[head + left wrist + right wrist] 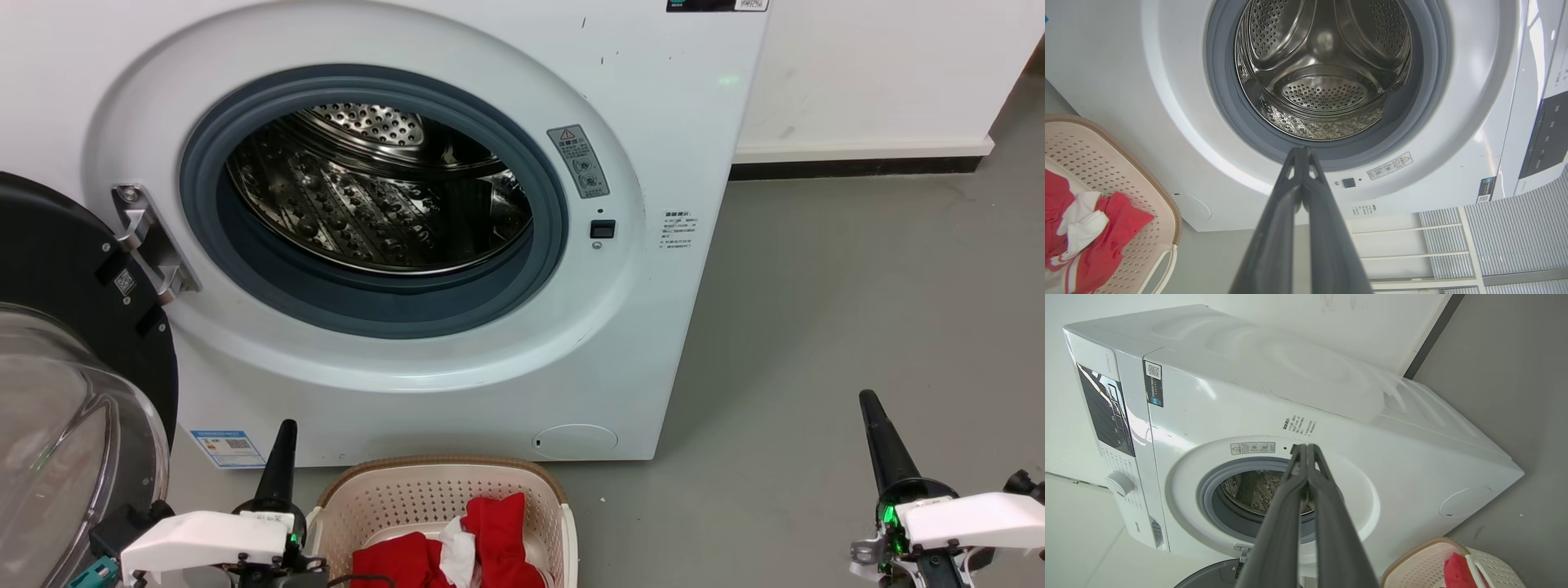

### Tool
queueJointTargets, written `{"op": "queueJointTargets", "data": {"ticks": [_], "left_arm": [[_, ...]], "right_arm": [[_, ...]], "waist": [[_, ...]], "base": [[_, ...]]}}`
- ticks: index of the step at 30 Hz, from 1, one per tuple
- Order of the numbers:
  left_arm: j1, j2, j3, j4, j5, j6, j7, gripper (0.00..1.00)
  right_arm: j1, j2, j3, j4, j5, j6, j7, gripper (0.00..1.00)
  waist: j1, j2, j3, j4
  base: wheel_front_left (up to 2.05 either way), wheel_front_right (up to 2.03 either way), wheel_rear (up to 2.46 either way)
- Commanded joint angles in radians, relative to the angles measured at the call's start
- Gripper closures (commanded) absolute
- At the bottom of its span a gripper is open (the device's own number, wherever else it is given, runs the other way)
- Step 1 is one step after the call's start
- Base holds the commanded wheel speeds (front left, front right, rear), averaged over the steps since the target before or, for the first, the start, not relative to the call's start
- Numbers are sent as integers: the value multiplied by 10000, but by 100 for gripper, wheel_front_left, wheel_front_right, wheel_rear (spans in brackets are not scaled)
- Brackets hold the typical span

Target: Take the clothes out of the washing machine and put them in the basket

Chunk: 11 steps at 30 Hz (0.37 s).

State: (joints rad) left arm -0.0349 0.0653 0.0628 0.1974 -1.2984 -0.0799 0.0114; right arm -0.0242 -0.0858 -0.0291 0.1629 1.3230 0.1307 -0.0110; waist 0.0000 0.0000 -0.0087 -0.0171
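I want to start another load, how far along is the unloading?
Done: the washing machine shows a bare steel drum, and the red clothes lie in the basket. In hand: nothing; the left gripper and right gripper are shut and empty. Left: apparently nothing, though the drum's near floor is hidden.

We saw a smooth grey floor [857, 310] running back to a white wall [882, 57]. Along the foot of that wall ran a white ledge [865, 150], with a black strip [857, 168] directly beneath it, meeting the floor. The wall carried a few faint grey scuffs [786, 131], and a small white speck [602, 499] lay on the floor. The light was soft and even, the shadows faint. In the left wrist view we made out white horizontal rails [1404, 241] beside pale grey ribbed panels [1515, 228]; what they belonged to we could not tell.
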Motion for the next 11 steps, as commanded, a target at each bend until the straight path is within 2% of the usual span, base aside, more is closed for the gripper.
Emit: {"op": "queueJointTargets", "data": {"ticks": [1,11], "left_arm": [[-232,63,27,-16,-221,-116,57,100],[-401,52,113,125,-1089,-220,291,100]], "right_arm": [[-271,-38,-41,9,222,1,59,100],[-448,-18,-142,232,1092,1,317,100]], "waist": [[0,0,3,5],[0,0,32,46]], "base": [[0,0,0],[0,0,0]]}}
